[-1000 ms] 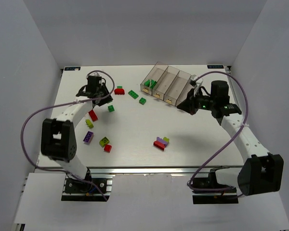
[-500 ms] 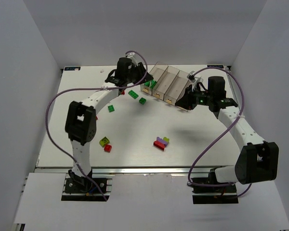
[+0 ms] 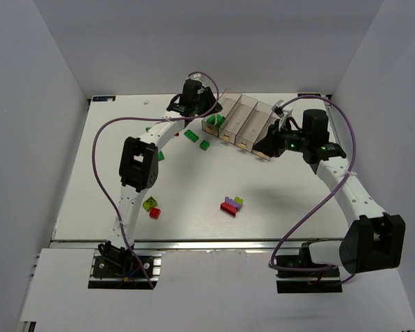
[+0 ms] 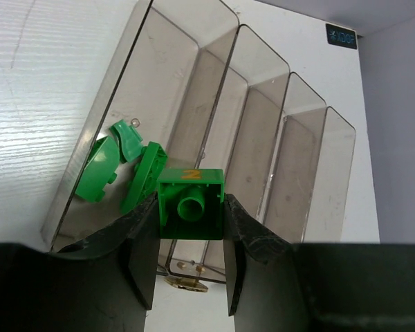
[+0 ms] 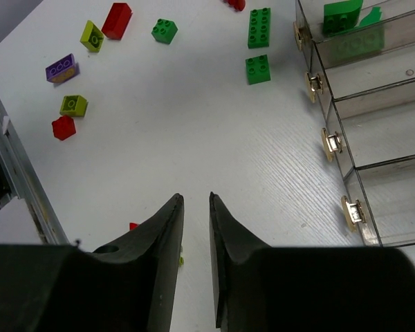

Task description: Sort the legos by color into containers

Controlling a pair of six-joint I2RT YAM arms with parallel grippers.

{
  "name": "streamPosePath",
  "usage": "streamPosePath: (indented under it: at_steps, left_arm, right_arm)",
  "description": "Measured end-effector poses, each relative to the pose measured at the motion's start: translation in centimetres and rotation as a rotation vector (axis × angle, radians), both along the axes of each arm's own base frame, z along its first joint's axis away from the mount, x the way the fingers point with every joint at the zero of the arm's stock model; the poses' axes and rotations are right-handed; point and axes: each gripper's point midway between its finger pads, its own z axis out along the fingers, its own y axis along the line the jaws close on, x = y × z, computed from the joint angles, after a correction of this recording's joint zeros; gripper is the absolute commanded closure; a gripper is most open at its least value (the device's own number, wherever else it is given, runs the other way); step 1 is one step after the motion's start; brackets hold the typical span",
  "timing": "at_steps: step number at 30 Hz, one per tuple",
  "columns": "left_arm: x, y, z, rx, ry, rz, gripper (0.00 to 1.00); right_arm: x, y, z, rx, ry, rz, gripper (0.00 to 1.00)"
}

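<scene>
Left wrist: L end effector [image 4: 191, 216] grips green lego [image 4: 191, 199] over containers [image 4: 220, 104]; R end effector [image 5: 195, 202] slightly open, empty

**Both arms reach the row of bins**

The row of clear bins [image 3: 243, 119] lies on a slant at the far side of the white table [image 3: 194, 180]. The left arm [image 3: 142, 162] arches over to the row's left end. There the left gripper [image 3: 204, 114] hangs by the labelled end of the leftmost bin, its jaws hidden from above. Green legos [image 3: 215, 120] lie inside that bin. The right gripper [image 3: 261, 149] sits at the labelled end of the row's rightmost bin. Just left of the row, two green bricks [image 3: 191, 135] rest on the table. Well in front of the row lies a red, purple and yellow-green cluster [image 3: 229, 205]. Further left of the row, a yellow-green brick [image 3: 150, 203] sits just beside a red brick [image 3: 155, 213].
</scene>
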Motion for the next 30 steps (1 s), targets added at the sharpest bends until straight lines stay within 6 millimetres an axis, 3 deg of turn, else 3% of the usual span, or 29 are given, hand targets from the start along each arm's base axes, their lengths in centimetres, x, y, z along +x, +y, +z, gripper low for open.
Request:
streamPosePath:
  at_steps: [4,14,16,20,21,24,27,28,29,30]
  left_arm:
    - [0.1,0.1,-0.7,0.017,0.017,0.013,0.46]
    - [-0.4,-0.3,-1.1,0.034,0.032,0.002,0.37]
    - [-0.4,-0.1,-1.2,0.041,0.034,0.004,0.41]
    - [-0.9,0.8,-1.0,0.07,0.04,0.023,0.73]
    - [-1.5,1.3,-1.1,0.079,0.049,0.029,0.83]
    - [-5.4,4.4,-0.1,0.117,0.089,0.046,0.89]
    - [-10.0,8.7,2.9,0.135,0.078,0.078,0.67]
    - [-11.6,10.3,4.7,0.131,0.045,0.098,0.5]
    - [-13.4,11.9,6.2,0.135,0.022,0.112,0.44]
    - [-15.0,13.3,7.8,0.125,-0.005,0.134,0.4]
  right_arm:
    - [0.1,-0.2,0.0,-0.006,-0.008,-0.006,0.65]
    - [0.6,-0.2,-1.3,-0.027,0.014,0.008,0.54]
    - [1.0,-0.1,-1.8,-0.034,0.031,0.012,0.54]
    - [1.9,0.7,-2.0,-0.057,0.045,0.041,0.59]
    - [2.2,1.2,-2.0,-0.071,0.045,0.058,0.61]
    - [3.2,3.9,-2.0,-0.133,0.033,0.112,0.62]
    - [4.5,7.3,-2.6,-0.206,0.022,0.148,0.53]
    - [4.6,8.4,-2.9,-0.227,0.029,0.158,0.47]
    - [4.8,9.4,-3.5,-0.247,0.042,0.166,0.39]
    - [5.1,10.3,-4.0,-0.263,0.052,0.172,0.21]
